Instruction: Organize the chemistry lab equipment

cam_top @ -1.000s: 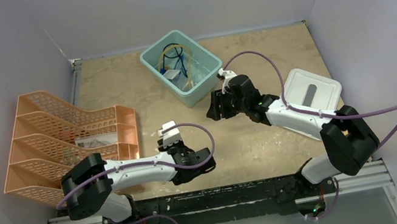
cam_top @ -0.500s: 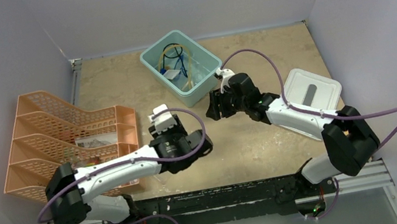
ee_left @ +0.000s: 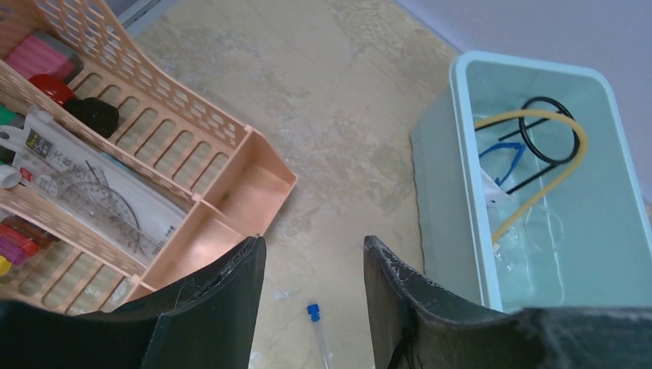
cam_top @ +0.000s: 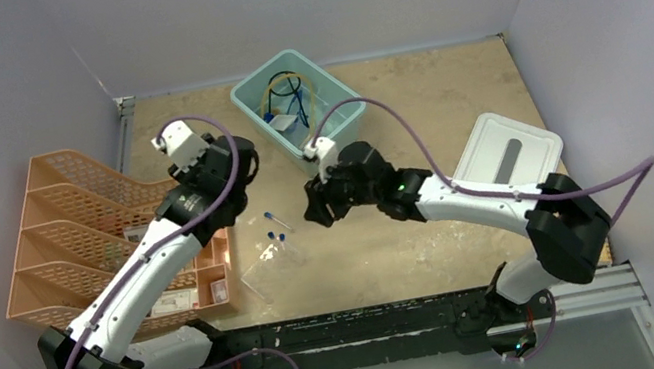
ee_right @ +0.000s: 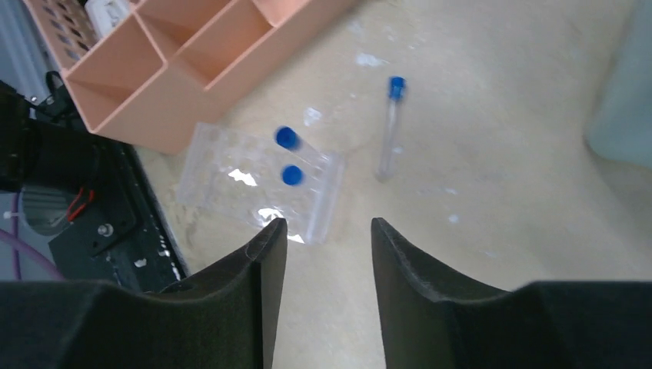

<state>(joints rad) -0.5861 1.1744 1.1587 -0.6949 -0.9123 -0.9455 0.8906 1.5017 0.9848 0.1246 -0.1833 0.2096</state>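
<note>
Clear plastic rack [cam_top: 269, 268], near the mottled table [cam_top: 449, 92]'s 6 o'clock edge, holds two blue-capped tubes [cam_top: 279, 240] upright; a slim loose tube [cam_top: 277, 222] lies at its 12 o'clock; left gripper [ee_left: 311, 254] and right gripper [ee_right: 327, 231] both half-spread, empty.

My left arm [cam_top: 131, 277] reaches long from its base at the near left, forward and slightly inward. At its end my left gripper [cam_top: 240, 159] faces the far side, fingers [ee_left: 223, 307] parted and closed on nothing. My right arm [cam_top: 468, 202] stretches leftward across the middle, and my right gripper [cam_top: 316, 205] tips downward, its fingers [ee_right: 419, 292] likewise apart and empty.
</note>
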